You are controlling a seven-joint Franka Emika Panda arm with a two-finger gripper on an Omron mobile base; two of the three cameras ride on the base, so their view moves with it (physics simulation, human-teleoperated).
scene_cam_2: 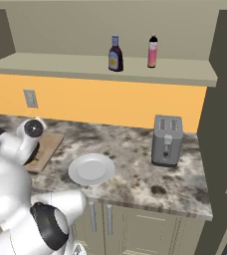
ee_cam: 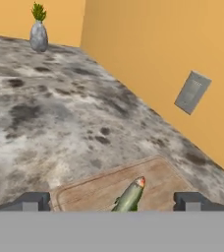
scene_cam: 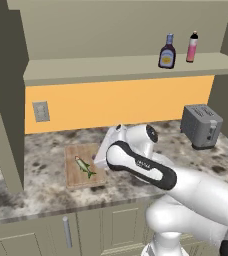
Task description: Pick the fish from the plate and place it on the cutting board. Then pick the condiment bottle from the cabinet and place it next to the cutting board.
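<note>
The fish (scene_cam: 85, 167) is seen lying on the board (scene_cam: 84, 165), its long axis running diagonally across the wood, and the plate (scene_cam_2: 91, 169) stands bare on the worktop (scene_cam_2: 135, 149) just beside the board. The first half of the task is judged done.

In the hand view the fingers (ee_cam: 111, 202) are spread wide apart with nothing between the pads; the fish (ee_cam: 130, 196) lies low between them on the board (ee_cam: 133, 189), its head pointing away from the hand.

The coming move is judged to turn on the bottle (scene_cam: 167, 52). It stands upright on the cabinet (scene_cam: 126, 67) shelf, well above the worktop and well off to the arm's right, while the hand is held low over the board at the left. Its long axis is vertical, so a level approach from the front with the fingers to either side of the squat body would be called for.

A pink bottle (scene_cam: 192, 47) stands near it on the right, apart from it. A toaster (scene_cam: 201, 126) sits on the worktop below the shelf's right part and would have to be cleared on the way up.
</note>
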